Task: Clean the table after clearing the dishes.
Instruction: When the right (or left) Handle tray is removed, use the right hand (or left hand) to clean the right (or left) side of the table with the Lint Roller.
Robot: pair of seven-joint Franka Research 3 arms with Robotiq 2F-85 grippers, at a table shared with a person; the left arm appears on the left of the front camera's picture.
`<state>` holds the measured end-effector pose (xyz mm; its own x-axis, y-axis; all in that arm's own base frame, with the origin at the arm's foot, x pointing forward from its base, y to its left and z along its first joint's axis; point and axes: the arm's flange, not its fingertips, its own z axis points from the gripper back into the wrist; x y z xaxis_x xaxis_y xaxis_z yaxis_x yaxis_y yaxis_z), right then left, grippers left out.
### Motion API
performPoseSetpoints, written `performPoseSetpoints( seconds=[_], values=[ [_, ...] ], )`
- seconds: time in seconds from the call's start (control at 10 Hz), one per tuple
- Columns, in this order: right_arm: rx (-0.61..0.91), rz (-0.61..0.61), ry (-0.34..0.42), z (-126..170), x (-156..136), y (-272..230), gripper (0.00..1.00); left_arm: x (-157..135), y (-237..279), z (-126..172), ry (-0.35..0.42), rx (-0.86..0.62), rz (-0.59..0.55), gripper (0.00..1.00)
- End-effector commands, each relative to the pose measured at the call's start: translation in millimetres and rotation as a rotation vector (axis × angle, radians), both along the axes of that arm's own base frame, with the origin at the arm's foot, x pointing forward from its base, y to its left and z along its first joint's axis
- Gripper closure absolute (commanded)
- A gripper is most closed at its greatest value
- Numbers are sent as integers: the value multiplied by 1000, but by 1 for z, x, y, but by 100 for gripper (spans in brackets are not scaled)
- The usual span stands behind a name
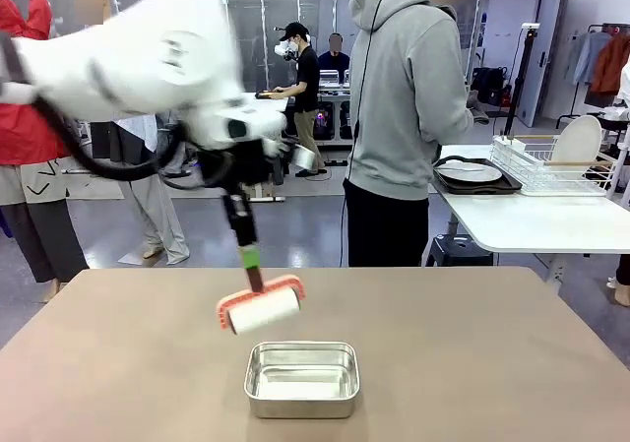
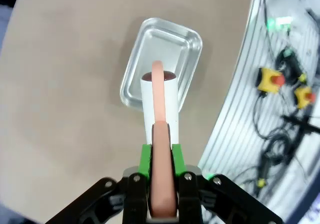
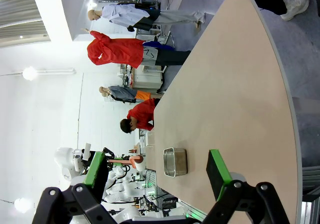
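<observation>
Risk comes mostly from the thing you are holding. Your left tool (image 2: 161, 156) is clamped tight on the pink handle of a roller (image 1: 261, 309), gripping it close to the white roll. If you press down at a slant, the handle may twist between the pads and the roll would skid instead of turning. The roll hangs well above the worktop (image 1: 472, 344) and the steel pan (image 1: 301, 378). It does not touch the surface. A low stroke could clip the pan's rim and shove it along. The pan looks empty, with a bare shiny bottom, though a thin film of liquid can't be ruled out. Your right tool (image 3: 157, 166) hangs with its fingers wide apart, holding nothing. A plate (image 1: 469, 171) lies in a dark tray (image 1: 507, 184) on the white table (image 1: 532, 221), off the worktop.
</observation>
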<state>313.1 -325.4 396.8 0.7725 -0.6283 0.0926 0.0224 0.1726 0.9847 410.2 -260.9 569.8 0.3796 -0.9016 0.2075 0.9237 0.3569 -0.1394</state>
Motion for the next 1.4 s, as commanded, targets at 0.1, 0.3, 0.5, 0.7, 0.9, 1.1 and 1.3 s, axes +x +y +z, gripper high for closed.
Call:
performPoseSetpoints(
  seconds=[0.1, 0.3, 0.5, 0.7, 0.9, 1.1, 1.3],
  values=[
    [-12, 12, 1, 3, -4, 2, 0, -6, 88, -53, 116, -240, 525, 91],
    [-12, 12, 1, 3, -4, 2, 0, 2, 117, -88, 152, -328, 672, 91],
    [-12, 12, 1, 3, -4, 2, 0, 10, 134, -106, -1, -298, 726, 91],
    [-12, 12, 1, 3, -4, 2, 0, 10, 141, -98, 198, -294, 665, 91],
    [-12, 12, 1, 3, -4, 2, 0, 10, 141, -98, 198, -294, 665, 91],
    [-12, 12, 1, 3, -4, 2, 0, 8, 138, -106, 184, -299, 676, 80],
    [-12, 12, 1, 3, -4, 2, 0, 60, 144, -123, 229, -341, 798, 80]
  ],
)
